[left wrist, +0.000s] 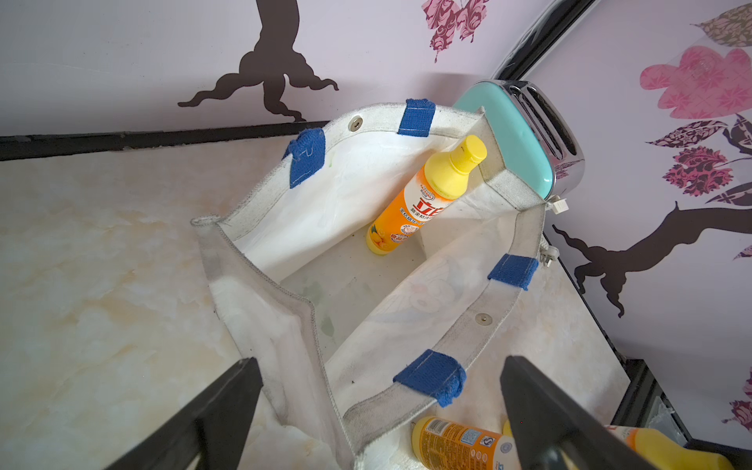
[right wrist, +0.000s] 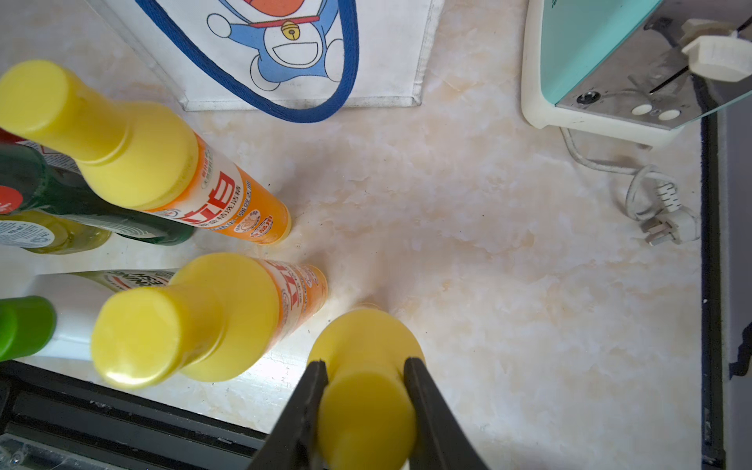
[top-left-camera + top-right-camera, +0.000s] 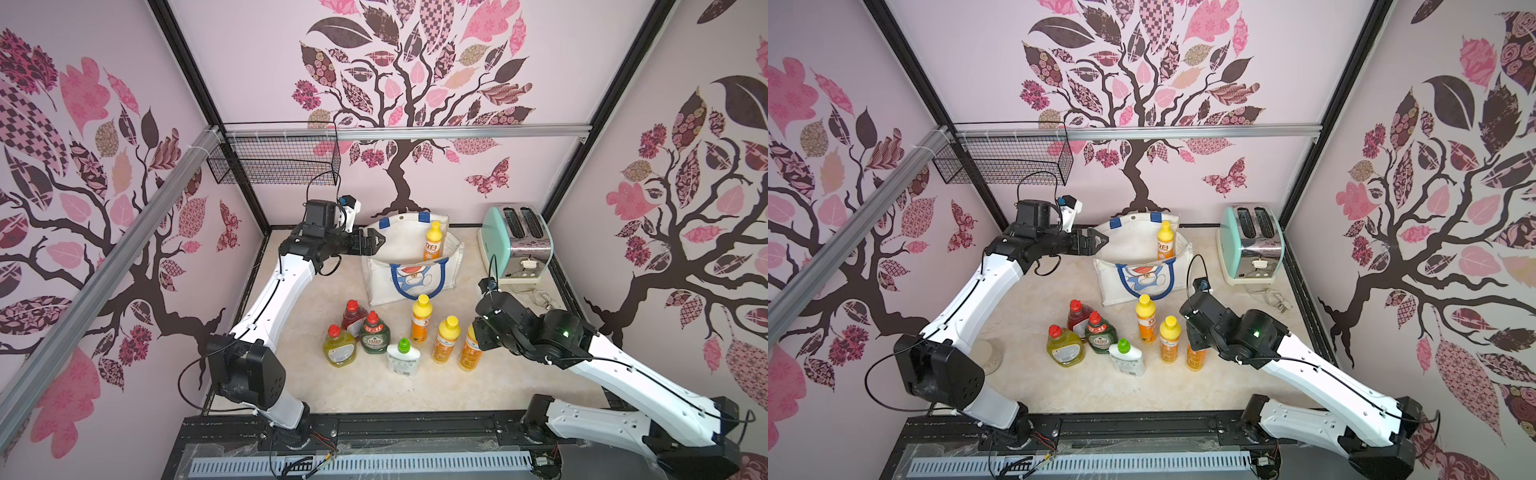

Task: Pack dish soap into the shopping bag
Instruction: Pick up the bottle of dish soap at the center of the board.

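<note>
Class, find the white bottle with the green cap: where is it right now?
In both top views the white bottle stands in front of the dark green bottle, between the yellow-green bottle on its left and an orange bottle on its right.

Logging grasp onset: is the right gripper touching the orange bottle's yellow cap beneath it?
Touching. In the right wrist view the right gripper has both fingers against the yellow cap, no gap.

One orange bottle [image 3: 1165, 246] sits inside the shopping bag [image 3: 1128, 286], with the left gripper [image 3: 1099, 241] hovering just by its rim. The right gripper [image 3: 1194, 338] is down on the end orange bottle [image 3: 1196, 358], and six more bottles [image 3: 1100, 334] stand beside it.
</note>
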